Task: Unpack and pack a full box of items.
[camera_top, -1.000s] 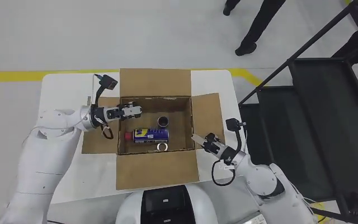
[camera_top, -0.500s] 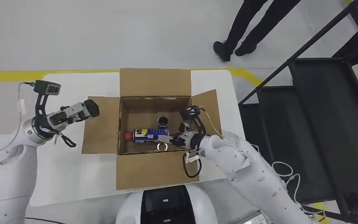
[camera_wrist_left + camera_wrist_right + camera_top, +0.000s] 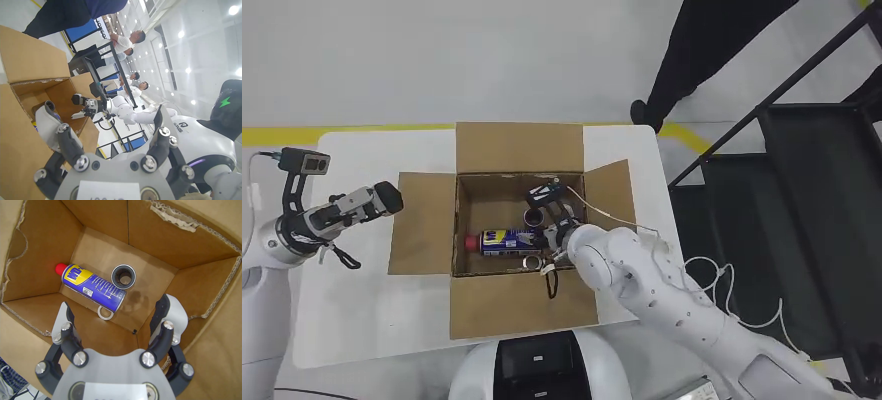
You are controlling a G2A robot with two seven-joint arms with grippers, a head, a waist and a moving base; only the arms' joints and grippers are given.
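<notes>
The open cardboard box [image 3: 520, 150] stands in the middle of the white table. On its floor lies a blue spray can [image 3: 93, 287] with a red cap, seen from above as the can [image 3: 512, 241]. A black tube [image 3: 123, 276] stands upright beside the can, and a small white ring [image 3: 104, 313] lies at the can's base. My right gripper [image 3: 115, 303] hangs open and empty above them, inside the box's mouth. My left gripper [image 3: 387, 198] is open and empty above the table, just left of the box's left flap [image 3: 422, 222].
All the box flaps are folded outward. A black metal rack [image 3: 782, 200] stands close to the table's right edge. Bare table [image 3: 362, 300] lies to the left and in front of the box.
My left gripper has pulled out of the box and away to the left. My right arm has swung in from the box's right side, and its gripper now hangs over the inside.
</notes>
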